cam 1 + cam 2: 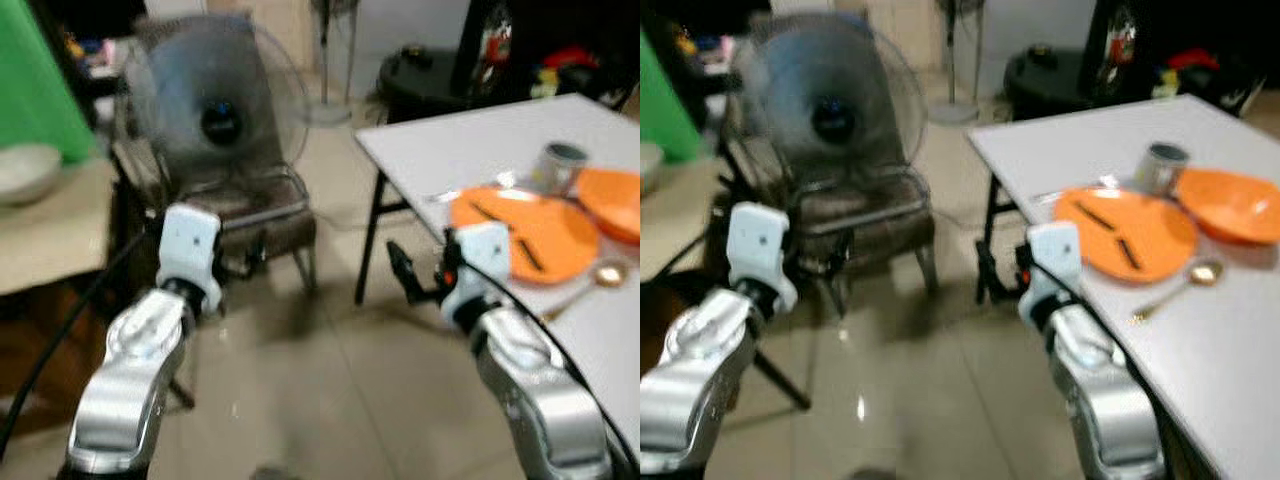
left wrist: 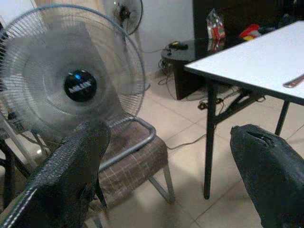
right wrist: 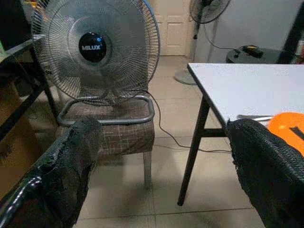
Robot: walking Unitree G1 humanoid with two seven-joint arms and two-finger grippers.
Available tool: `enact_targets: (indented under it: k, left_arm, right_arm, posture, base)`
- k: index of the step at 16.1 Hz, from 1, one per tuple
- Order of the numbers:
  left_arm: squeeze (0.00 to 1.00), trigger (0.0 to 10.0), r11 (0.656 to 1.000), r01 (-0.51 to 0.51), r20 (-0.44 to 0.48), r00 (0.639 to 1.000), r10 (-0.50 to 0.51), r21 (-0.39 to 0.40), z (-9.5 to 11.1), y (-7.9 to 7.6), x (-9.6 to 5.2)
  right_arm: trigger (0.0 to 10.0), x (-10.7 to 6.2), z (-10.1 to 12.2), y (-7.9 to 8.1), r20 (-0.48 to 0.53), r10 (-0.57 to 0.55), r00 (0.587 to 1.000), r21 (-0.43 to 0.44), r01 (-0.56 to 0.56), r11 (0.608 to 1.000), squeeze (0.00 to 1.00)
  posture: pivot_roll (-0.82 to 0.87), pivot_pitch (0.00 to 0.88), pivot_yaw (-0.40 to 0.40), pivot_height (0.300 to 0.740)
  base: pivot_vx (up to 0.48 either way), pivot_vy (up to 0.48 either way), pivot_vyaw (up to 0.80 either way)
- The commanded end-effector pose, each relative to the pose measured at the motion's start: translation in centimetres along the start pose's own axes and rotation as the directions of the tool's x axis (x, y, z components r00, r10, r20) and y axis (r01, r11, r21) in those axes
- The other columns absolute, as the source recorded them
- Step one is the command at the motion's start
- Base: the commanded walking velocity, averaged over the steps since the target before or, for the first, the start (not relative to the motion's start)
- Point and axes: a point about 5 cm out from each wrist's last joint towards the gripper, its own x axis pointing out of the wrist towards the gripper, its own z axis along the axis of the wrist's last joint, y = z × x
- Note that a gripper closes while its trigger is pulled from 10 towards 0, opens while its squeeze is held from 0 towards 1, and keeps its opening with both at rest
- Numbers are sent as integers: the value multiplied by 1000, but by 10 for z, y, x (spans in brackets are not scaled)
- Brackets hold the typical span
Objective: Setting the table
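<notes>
On the robot's right side stood the white table, and most of the dinner things sat on it. An orange plate lay near the table's edge with two dark sticks across it. An orange bowl lay just past it, touching or nearly so. A small metal cup stood behind the plate and bowl. A gold spoon lay in front of them, its long handle running toward the robot and its bowl pointing away.

The right tool was beside the table's near corner, just next to the plate, with its two black fingers spread wide and nothing between them. The left tool was also spread wide and empty. It pointed at a chair with a fan on it, well away from the table.

So the right arm was the nearer one by far. My guess is that it would have to swing to its own right, over the table, to reach the spoon or plate.
</notes>
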Motion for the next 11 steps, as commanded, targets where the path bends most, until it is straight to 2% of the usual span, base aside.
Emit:
enact_targets:
  k: [1,11]
  left_arm:
    - [0,10000,1000,-15,-12,1000,15,11,-1,5,-2]
    - [0,10000,1000,-18,-14,1000,19,20,0,6,-4]
  right_arm:
    - [10000,1,3,4,7,9,1000,6,-9,1000,1000]
    - [10000,4,2,5,5,11,1000,11,-11,1000,1000]
  posture:
    - [96,0,18,740]
    - [109,0,14,740]
  base:
    - [0,356,0]
    - [0,356,0]
